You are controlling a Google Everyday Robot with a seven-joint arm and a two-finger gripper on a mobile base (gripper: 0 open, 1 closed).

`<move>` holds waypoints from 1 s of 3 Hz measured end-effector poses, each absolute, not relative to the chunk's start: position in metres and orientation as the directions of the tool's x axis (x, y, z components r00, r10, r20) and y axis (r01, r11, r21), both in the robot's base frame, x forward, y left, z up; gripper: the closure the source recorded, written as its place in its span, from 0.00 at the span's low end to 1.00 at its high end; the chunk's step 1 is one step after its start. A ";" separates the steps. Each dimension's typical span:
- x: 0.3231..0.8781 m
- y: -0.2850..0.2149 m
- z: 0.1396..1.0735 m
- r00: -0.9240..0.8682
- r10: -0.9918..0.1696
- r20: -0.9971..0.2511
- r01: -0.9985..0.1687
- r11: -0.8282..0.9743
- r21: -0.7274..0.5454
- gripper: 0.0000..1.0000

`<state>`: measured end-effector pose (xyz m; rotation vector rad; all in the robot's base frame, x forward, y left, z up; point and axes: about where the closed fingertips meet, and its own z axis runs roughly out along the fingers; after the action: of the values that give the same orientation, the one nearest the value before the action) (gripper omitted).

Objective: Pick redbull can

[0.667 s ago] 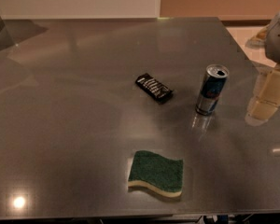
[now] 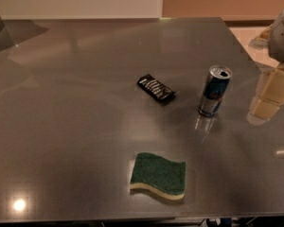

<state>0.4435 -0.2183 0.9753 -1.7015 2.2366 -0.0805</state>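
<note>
The redbull can (image 2: pixel 215 91) stands upright on the grey metal table (image 2: pixel 75 126), right of centre. It is slim, blue and silver, with a silver top and an open pull-tab hole. My gripper (image 2: pixel 270 98) is a cream-coloured piece at the right edge of the view. It hangs well above the table, to the right of the can and apart from it. It holds nothing that I can see.
A flat black snack wrapper (image 2: pixel 156 89) lies left of the can. A green and yellow sponge (image 2: pixel 158 176) lies near the table's front edge. The table's right edge runs just behind the gripper, with light floor beyond.
</note>
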 end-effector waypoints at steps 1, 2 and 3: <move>0.462 -0.223 0.964 -0.249 -0.921 -0.298 -0.928 0.315 -0.199 0.00; 0.485 -0.222 0.949 -0.261 -0.893 -0.366 -0.931 0.333 -0.149 0.00; 0.503 -0.212 0.933 -0.263 -0.869 -0.418 -0.938 0.331 -0.098 0.00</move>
<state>0.5025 -0.2120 0.9327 -1.5961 2.2052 0.2379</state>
